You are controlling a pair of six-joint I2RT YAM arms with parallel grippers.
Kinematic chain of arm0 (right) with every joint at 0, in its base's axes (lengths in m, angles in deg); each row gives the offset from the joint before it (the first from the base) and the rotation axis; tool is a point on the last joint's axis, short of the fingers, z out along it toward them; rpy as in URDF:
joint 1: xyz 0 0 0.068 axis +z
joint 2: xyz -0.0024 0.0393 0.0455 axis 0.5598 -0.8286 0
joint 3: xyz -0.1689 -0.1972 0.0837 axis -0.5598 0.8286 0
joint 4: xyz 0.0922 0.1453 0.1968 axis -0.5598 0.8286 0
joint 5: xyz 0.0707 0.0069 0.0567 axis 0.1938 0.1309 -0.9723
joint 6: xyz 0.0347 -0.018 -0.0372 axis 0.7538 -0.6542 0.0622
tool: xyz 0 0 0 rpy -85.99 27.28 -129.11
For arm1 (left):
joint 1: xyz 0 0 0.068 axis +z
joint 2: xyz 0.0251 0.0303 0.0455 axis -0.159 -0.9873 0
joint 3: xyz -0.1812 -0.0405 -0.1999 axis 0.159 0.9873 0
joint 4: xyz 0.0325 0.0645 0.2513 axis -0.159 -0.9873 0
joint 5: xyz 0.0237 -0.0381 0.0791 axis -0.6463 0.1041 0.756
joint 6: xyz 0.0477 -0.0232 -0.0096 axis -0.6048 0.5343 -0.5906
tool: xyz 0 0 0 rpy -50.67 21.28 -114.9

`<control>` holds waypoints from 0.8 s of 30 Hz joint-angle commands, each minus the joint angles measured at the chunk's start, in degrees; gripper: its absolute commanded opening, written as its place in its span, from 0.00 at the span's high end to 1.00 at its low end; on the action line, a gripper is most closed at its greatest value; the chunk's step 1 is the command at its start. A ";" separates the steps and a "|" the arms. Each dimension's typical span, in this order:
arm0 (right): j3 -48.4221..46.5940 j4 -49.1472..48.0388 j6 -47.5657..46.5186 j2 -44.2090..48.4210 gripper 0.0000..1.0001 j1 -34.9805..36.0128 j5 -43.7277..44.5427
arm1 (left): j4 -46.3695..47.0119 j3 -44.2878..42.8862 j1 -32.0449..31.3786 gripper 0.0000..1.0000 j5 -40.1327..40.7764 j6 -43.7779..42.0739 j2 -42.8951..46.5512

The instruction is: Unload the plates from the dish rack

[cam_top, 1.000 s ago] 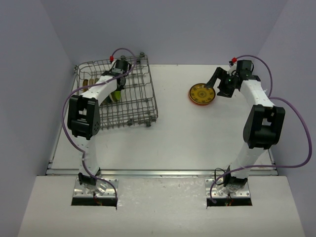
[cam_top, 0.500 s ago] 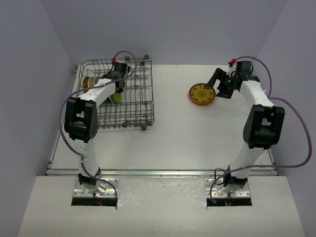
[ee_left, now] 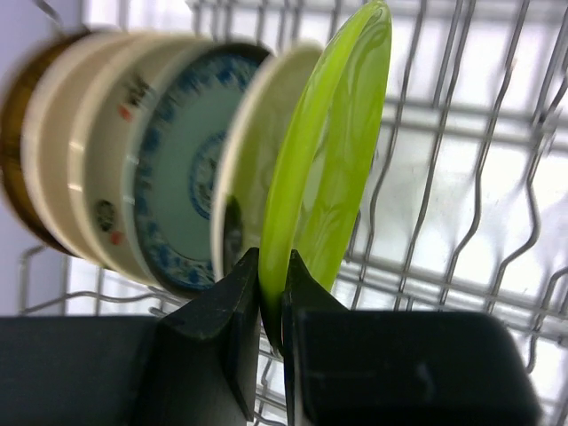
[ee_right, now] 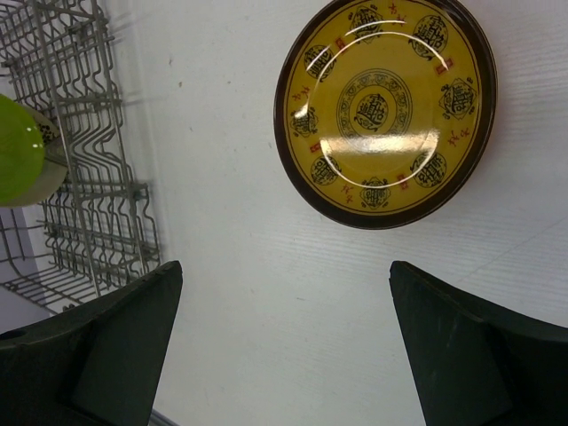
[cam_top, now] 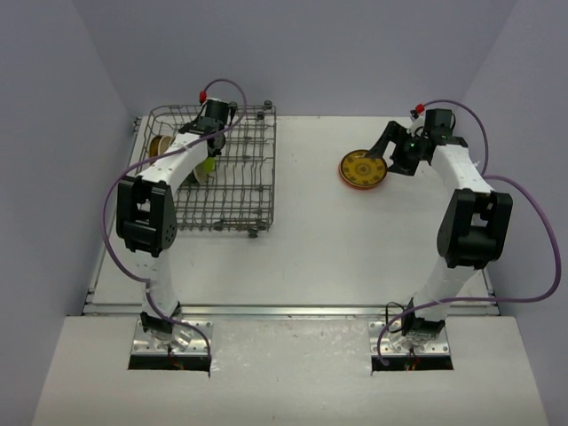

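Left wrist view: left tool point(ee_left: 271, 275) clamping lower rim of lime green plate point(ee_left: 330, 151), fingers nearly closed on it. Plate held upright, being lifted out of dish rack point(cam_top: 238, 191), at one end of row. Teal-patterned plate point(ee_left: 191, 169) and several beige-backed plates standing close beside it. Right wrist view: right tool point(ee_right: 284, 293) hanging with fingers spread wide, gripping nothing, above yellow-brown patterned plate point(ee_right: 386, 111). This plate lying flat, face up, on desk point(ee_right: 248, 293), well apart from dish rack, to its right in top external view.
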 commanded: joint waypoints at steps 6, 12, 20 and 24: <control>-0.80 -3.20 0.35 3.65 0.01 1.75 -2.97 | 2.27 -10.62 -5.59 1.00 13.21 -4.23 6.92; 5.23 -17.82 4.47 8.53 0.04 2.54 -18.75 | 2.46 -3.92 -4.54 1.00 -18.18 2.68 15.26; 8.41 -25.81 1.35 15.75 0.24 8.81 -24.98 | 5.54 3.18 -4.51 1.00 -63.17 6.65 18.78; 7.24 -22.83 -2.61 16.37 0.34 13.34 -24.20 | 6.34 3.68 -4.68 1.00 -71.49 8.94 17.96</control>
